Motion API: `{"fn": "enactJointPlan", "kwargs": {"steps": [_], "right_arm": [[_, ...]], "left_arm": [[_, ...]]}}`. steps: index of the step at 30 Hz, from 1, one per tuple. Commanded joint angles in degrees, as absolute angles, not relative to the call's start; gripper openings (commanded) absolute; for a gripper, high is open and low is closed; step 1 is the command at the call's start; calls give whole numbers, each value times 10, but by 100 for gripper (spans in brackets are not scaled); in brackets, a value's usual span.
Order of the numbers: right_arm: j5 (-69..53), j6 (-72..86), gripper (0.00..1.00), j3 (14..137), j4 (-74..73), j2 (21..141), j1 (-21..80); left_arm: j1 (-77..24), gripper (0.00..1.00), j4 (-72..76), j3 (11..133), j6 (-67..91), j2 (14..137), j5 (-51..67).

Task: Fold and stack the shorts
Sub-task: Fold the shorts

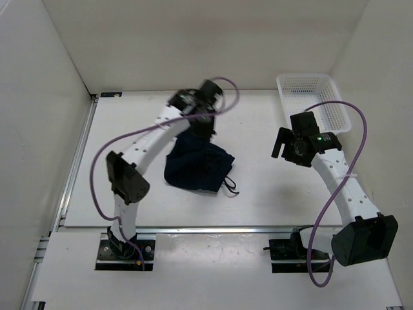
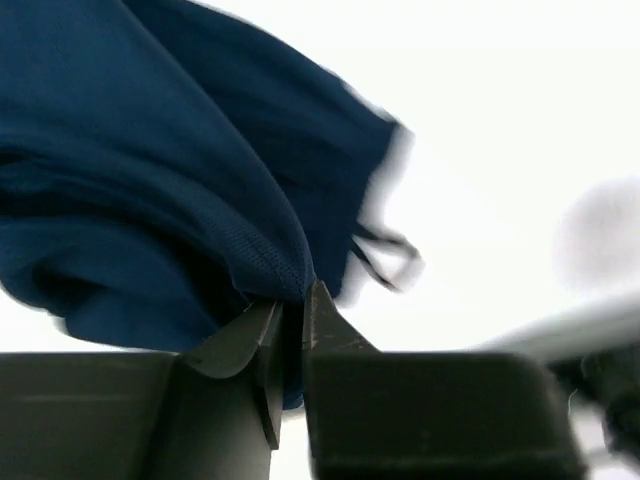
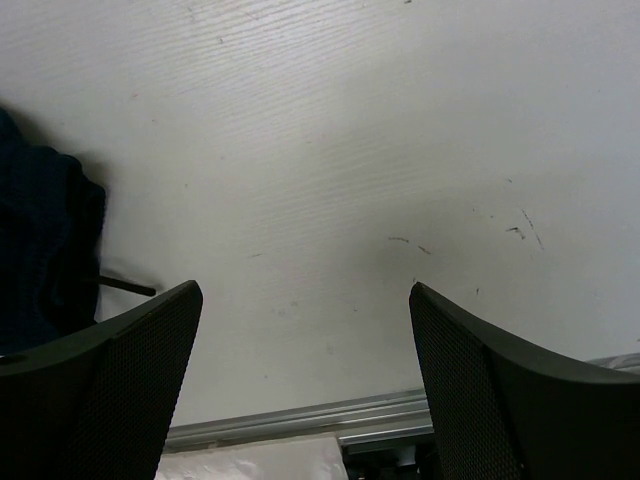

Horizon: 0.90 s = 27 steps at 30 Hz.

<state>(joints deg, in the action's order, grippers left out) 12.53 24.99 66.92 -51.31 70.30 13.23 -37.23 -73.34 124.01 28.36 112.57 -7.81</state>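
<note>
Navy shorts [image 1: 197, 168] bunched, drawstring [image 1: 229, 185] trailing, fold pinched in left pincer [image 2: 297, 300], right pincer [image 3: 303, 292] spread wide

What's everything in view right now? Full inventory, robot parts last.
shorts: one pair, dark navy, bunched mid-table, one fold held up
drawstring: one, dark, trailing at the shorts' right side
basket: one, white mesh, far right corner of the table
table: one, white
cables: two, purple, one per arm
arms: two, white with black joints, near edge
left gripper: black, jaws shut on shorts fabric
right gripper: black, jaws open, over bare table, right of shorts
</note>
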Motion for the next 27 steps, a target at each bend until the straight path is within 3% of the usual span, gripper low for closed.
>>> {"fn": "enactJointPlan", "kwargs": {"steps": [1,2,4,5,6,10,12,13,14,17,19,21,25,26,27], "right_arm": [[126,245,89,662,-515,687,126],[126,245,89,656,-515,682,126],[126,245,90,650,-515,682,120],[131,245,91,650,-515,677,120],[131,245,91,650,-515,677,120],[123,245,91,650,-515,682,120],[110,245,91,650,-508,682,120],[100,250,87,643,-508,682,120],[89,250,86,643,-501,682,120],[28,250,82,638,-469,695,134],[-8,250,82,650,-464,723,170],[-16,250,82,681,-458,767,218],[-49,250,82,729,-441,844,272],[-58,250,82,735,-425,872,279],[-68,250,82,735,-418,886,286]], "left_arm": [[-481,21,-771,1233,318,1178,-13],[-494,43,-771,1224,327,1186,6],[-508,71,-771,1188,345,1186,-3],[-508,81,-771,1179,345,1173,-10],[-502,84,-771,1173,351,1150,-15],[-441,85,-771,1154,351,1086,-20],[-420,79,-765,1129,351,1063,-29],[-411,74,-751,1117,345,1044,-35],[-391,59,-744,1088,345,1037,-35],[-354,39,-702,1015,335,1013,-10],[-335,34,-673,977,335,996,23],[-304,34,-631,924,335,989,60],[-282,63,-585,868,329,996,126],[-282,74,-575,861,329,1011,136],[-282,78,-566,854,329,1018,142]]}}
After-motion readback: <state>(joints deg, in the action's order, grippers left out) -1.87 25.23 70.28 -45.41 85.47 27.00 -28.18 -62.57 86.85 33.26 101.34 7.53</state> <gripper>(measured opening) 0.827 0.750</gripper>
